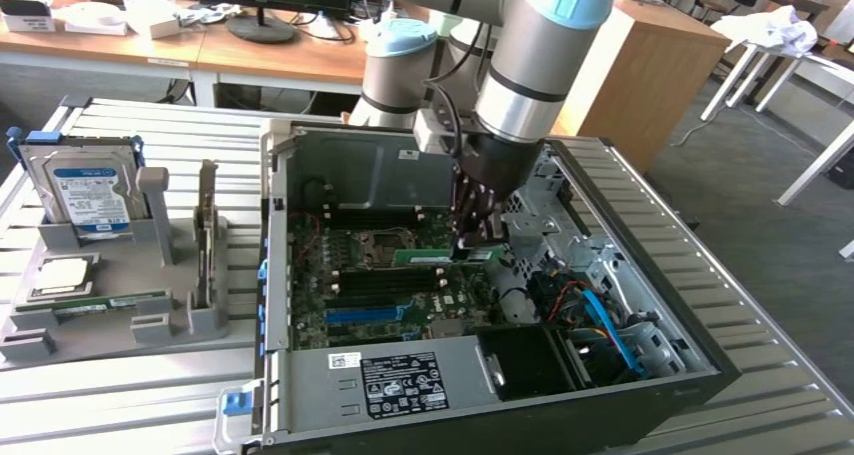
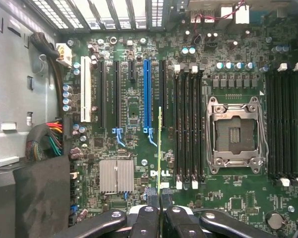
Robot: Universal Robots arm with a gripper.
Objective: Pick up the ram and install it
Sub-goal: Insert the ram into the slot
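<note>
at the exterior view's far left, well apart from the gripper: a grey holder [image 1: 120, 325] on the slatted table [image 1: 134, 395]. it carries a silver hard drive [image 1: 87, 190] standing upright, a processor chip [image 1: 60, 275] lying flat and a tall grey card [image 1: 207, 230] on edge. none is touched.

nearer the gripper: an open computer case [image 1: 360, 170] with the motherboard [image 1: 387, 275] exposed.

the gripper [image 1: 477, 237] hangs from the robot arm [image 1: 534, 65], down inside the case and over the motherboard. it is pinched on the ram [image 1: 441, 256], which juts from the fingertips toward the exterior view's left, low over the board. contact with the board cannot be told.

in the wrist view, the silver heat sink [image 2: 116, 174] sits near the fingertips, on the same side as the blue slot [image 2: 147, 74]. the ram [image 2: 160, 148] shows edge-on as a thin green line running straight out from the gripper [image 2: 160, 196]. the fingers [image 2: 145, 220] press on both of its faces. it lies between the blue slot and the black memory slots [image 2: 188, 134], just beside the nearest one. the processor socket [image 2: 236, 134] lies beyond those slots.
</note>
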